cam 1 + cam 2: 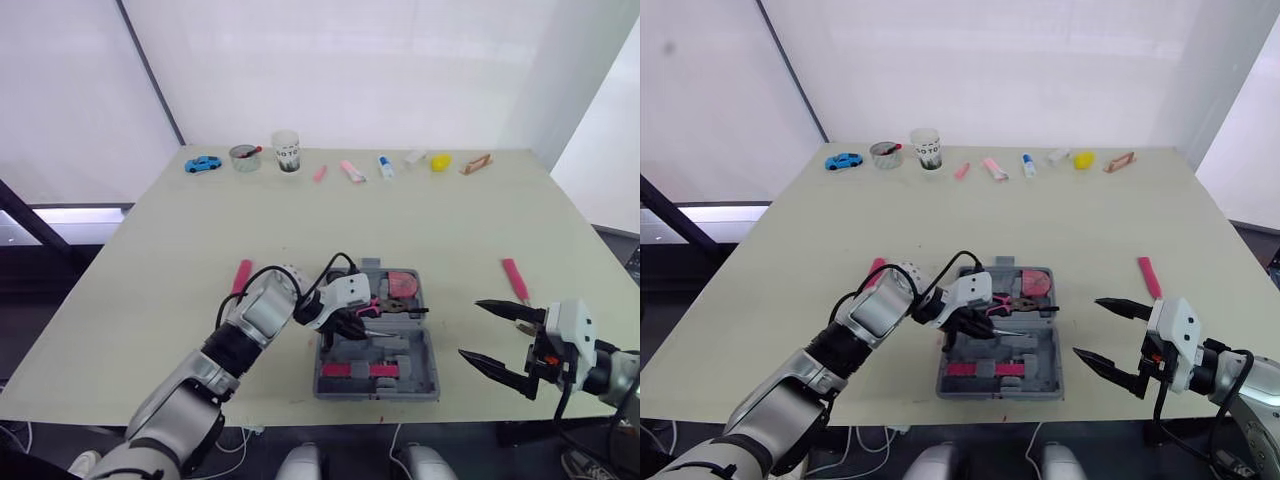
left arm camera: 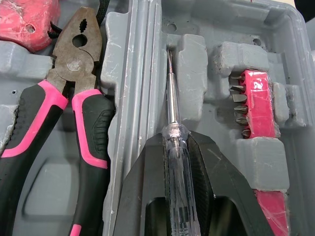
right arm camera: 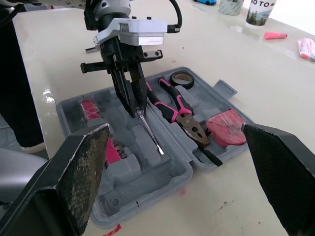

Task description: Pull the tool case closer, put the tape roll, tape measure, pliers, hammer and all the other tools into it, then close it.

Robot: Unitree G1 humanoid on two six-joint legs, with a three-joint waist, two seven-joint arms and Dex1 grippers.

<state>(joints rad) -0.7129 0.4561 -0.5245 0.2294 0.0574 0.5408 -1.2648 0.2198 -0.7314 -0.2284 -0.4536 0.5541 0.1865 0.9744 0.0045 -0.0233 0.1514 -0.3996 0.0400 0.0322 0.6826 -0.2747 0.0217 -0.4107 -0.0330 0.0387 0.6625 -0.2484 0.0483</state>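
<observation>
While the open grey moulded plastic tool case [image 1: 415, 368] sits close to the near edge of the pale green table [image 1: 480, 220], a hard downward push could slide it towards that edge. The left gripper [image 1: 355, 325] reaches into the case's near half, its black fingers [image 2: 147, 187] clamped on a clear-handled screwdriver with a thin metal shaft [image 2: 172, 115]. The right gripper [image 1: 470, 329] hangs spread wide and empty, just right of the case. Pink-and-black-handled pliers [image 2: 74, 78] lie just beside the ridge next to the screwdriver. The shaft runs along a narrow groove. If it is released tilted, it would likely rest across the ridge and hold the lid up. Two pink bar-shaped tools, one to the right [image 1: 515, 280] and one to the left [image 1: 242, 275], lie outside the case and could be forgotten.
</observation>
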